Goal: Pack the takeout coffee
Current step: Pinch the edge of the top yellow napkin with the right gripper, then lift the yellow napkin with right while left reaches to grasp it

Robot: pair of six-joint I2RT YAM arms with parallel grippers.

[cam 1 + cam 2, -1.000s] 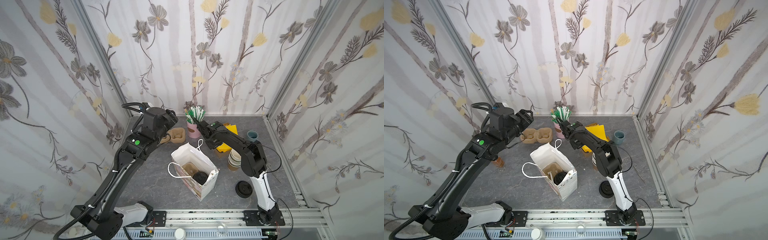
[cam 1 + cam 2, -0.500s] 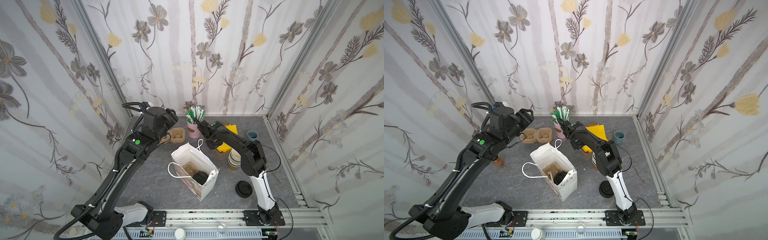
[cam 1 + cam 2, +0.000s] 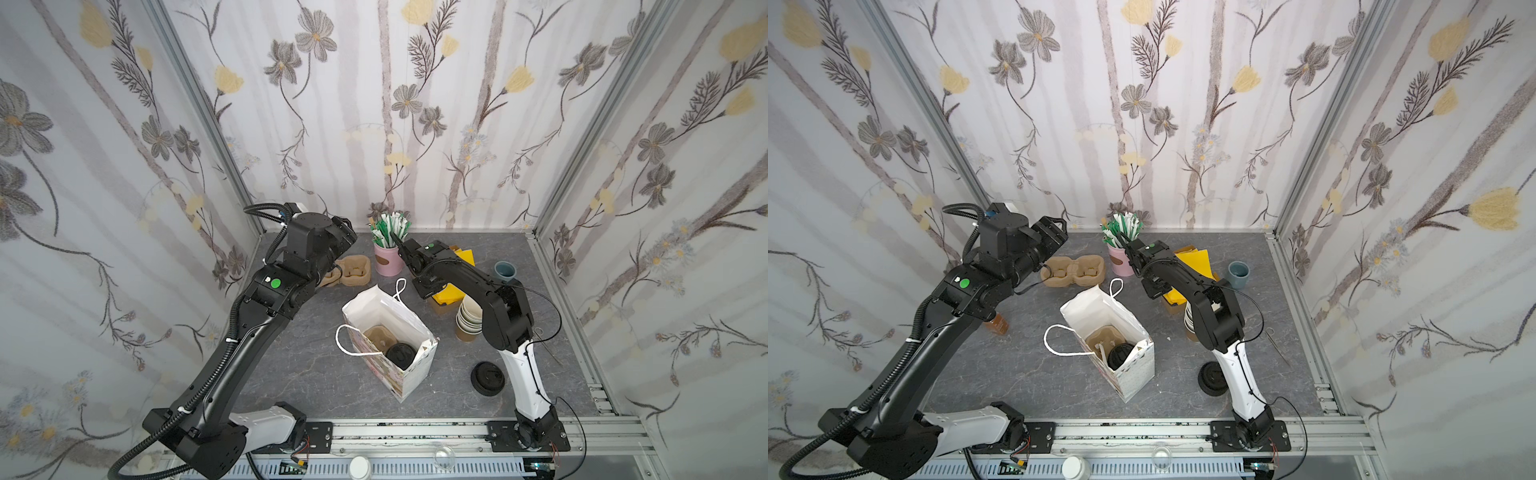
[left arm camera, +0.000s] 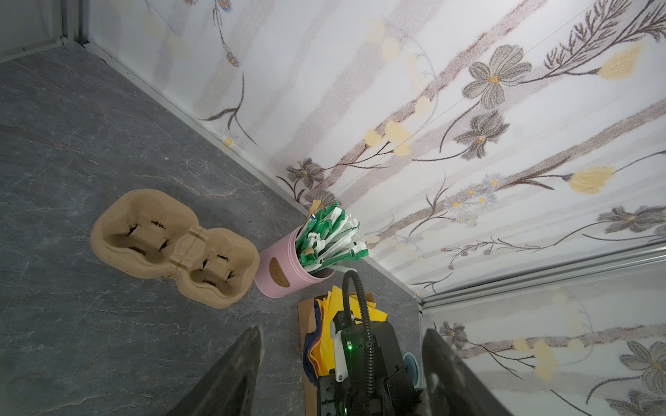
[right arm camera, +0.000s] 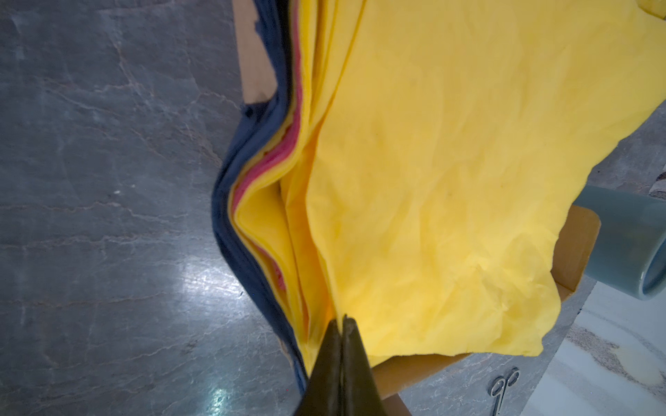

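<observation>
Top views, coffee: the small brownish-green paper cup with a round black sip lid (image 3: 401, 355) (image 3: 1120, 355) stands inside the white paper carrier bag (image 3: 374, 305) (image 3: 1092, 305) at lower centre of the frame. It sits in a brown pulp tray (image 3: 378, 336), and only its lid shows.
Top views, right hand: the right hand (image 3: 432, 291) hangs over the stack of yellow, pink and dark blue paper napkins (image 3: 451, 296), up and right of the bag's mouth and well apart from the coffee.
Top views, left hand: the left hand (image 3: 343, 237) is high at the upper left of the bag, above an empty brown moulded-pulp two-cup carrier (image 3: 353, 270). It too is well apart from the coffee.
Top views, table: the grey stone-look table (image 3: 316, 374) also carries a pink tin of green-and-white wrapped straws (image 3: 387, 264), a stack of lidless paper cups (image 3: 467, 320), a low pile of black lids (image 3: 488, 378) and a grey-blue mug (image 3: 505, 271).
Left wrist, hand: released. Its two dark fingers (image 4: 245, 367) stand wide apart with nothing gripped. Beyond them the pink tin stands just beside the two-cup carrier.
Right wrist, hand: clenched. The tips meet on the folded edge of the top yellow paper napkin (image 5: 432, 180), which stands clear of the sheets beneath.
Right wrist, surroundings: the stack lies in a shallow brown cardboard box (image 5: 576, 252), and the mug is just beside it.
</observation>
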